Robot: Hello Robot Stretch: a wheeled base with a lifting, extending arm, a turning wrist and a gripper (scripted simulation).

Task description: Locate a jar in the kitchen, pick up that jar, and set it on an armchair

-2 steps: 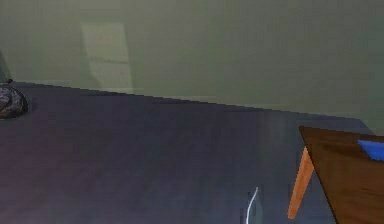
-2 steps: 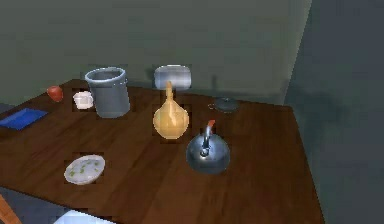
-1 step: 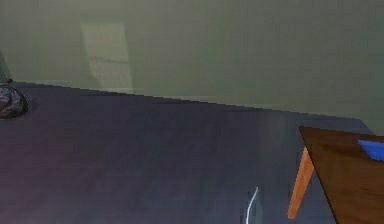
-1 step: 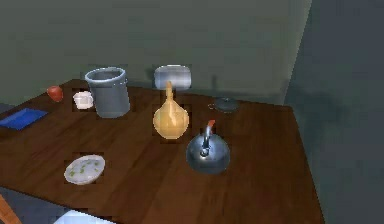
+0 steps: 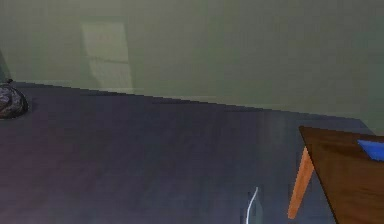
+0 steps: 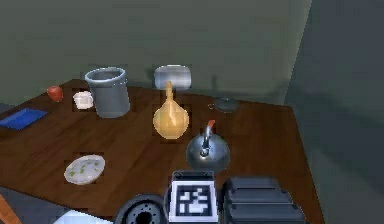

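Grey jar point(image 6: 172, 76) at tabletop point(image 6: 260, 140) far edge, just behind orange vase point(image 6: 170, 116); kettle point(image 6: 209, 150) toward near edge. Gripper point(image 6: 140, 211) low at near edge, cannot tell whether holding anything

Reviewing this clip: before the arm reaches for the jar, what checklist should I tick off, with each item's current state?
1. Target in sight: a pale jar stands near the table's far edge. Ok.
2. Straight reach free: an orange vase stands just in front of the jar, a kettle nearer. Not ok.
3. Neighbours spaced: a grey pot stands left of the jar with a gap. Ok.
4. What the jaws hold: their far end cannot be made out. Cannot tell.
5. Floor ahead for driving: bare floor up to the wall, table corner at the forward view's right. Ok.
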